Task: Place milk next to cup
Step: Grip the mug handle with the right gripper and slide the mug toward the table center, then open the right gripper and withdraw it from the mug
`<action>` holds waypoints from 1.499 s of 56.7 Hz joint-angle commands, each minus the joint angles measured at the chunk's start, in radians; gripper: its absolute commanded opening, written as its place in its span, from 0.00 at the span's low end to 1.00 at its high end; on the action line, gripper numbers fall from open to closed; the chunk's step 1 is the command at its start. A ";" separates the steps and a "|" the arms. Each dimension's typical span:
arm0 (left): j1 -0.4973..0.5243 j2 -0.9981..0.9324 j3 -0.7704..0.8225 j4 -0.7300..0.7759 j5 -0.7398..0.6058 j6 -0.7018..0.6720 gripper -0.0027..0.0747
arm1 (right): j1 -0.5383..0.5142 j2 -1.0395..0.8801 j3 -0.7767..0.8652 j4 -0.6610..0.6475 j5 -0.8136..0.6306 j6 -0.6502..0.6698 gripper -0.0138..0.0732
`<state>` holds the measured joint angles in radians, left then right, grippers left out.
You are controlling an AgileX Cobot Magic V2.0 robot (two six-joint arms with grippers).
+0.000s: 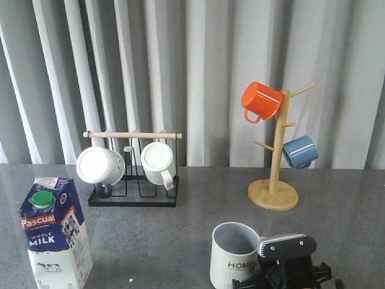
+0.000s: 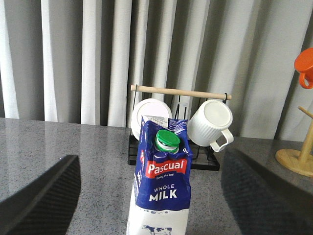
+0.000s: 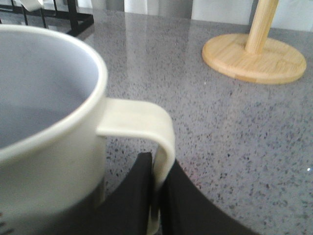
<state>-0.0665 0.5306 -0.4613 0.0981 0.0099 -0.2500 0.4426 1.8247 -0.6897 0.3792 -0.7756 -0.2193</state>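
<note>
The milk [image 1: 54, 235] is a blue-and-white carton with a green cap, standing upright at the front left of the grey table. In the left wrist view the milk [image 2: 161, 186] stands between my left gripper's [image 2: 151, 196] wide-apart fingers [image 2: 41, 196], touching neither; the gripper is open. The off-white cup [image 1: 233, 256] with "HOME" lettering stands at the front right. My right gripper [image 3: 159, 196] is shut on the cup's handle [image 3: 146, 122], one finger on each side of it. The right arm [image 1: 289, 262] shows beside the cup.
A black rack [image 1: 133, 195] with a wooden bar holds white ribbed mugs [image 1: 100, 165] behind the milk. A wooden mug tree [image 1: 274, 192] at the back right carries an orange mug [image 1: 261, 100] and a blue mug [image 1: 299, 152]. Grey curtains hang behind the table.
</note>
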 commanded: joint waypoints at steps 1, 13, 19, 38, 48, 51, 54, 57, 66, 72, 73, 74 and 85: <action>-0.003 0.007 -0.036 -0.008 -0.075 -0.007 0.78 | 0.007 -0.013 -0.032 -0.001 -0.106 -0.009 0.16; -0.003 0.007 -0.036 -0.008 -0.075 -0.007 0.78 | 0.011 -0.007 -0.032 0.011 -0.129 -0.014 0.18; -0.003 0.007 -0.036 -0.008 -0.075 -0.007 0.78 | 0.011 -0.007 -0.030 0.011 -0.124 -0.032 0.21; -0.003 0.007 -0.036 -0.008 -0.075 -0.007 0.78 | 0.014 -0.007 -0.030 0.008 -0.101 -0.052 0.40; -0.003 0.007 -0.036 -0.008 -0.075 -0.007 0.78 | 0.022 -0.016 -0.025 0.008 -0.086 -0.054 0.47; -0.003 0.007 -0.036 -0.008 -0.075 -0.007 0.78 | 0.022 -0.028 -0.010 0.008 -0.091 -0.053 0.47; -0.003 0.007 -0.036 -0.008 -0.075 -0.007 0.78 | 0.022 -0.047 0.009 0.008 -0.112 -0.051 0.47; -0.003 0.007 -0.036 -0.008 -0.075 -0.007 0.78 | 0.021 -0.065 0.030 0.007 -0.133 -0.051 0.47; -0.003 0.007 -0.036 -0.008 -0.075 -0.007 0.78 | 0.021 -0.124 0.091 -0.044 -0.153 -0.051 0.47; -0.003 0.007 -0.036 -0.008 -0.075 -0.007 0.78 | 0.021 -0.173 0.131 -0.122 -0.147 -0.049 0.47; -0.003 0.007 -0.036 -0.008 -0.075 -0.007 0.78 | 0.021 -0.186 0.140 -0.131 -0.147 -0.046 0.47; -0.003 0.007 -0.036 -0.008 -0.075 -0.007 0.78 | 0.021 -0.194 0.146 -0.136 -0.147 -0.044 0.47; -0.003 0.007 -0.036 -0.008 -0.075 -0.007 0.78 | 0.021 -0.349 0.217 -0.153 -0.138 -0.033 0.47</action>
<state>-0.0665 0.5306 -0.4613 0.0981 0.0099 -0.2500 0.4647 1.5762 -0.4756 0.2558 -0.8453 -0.2496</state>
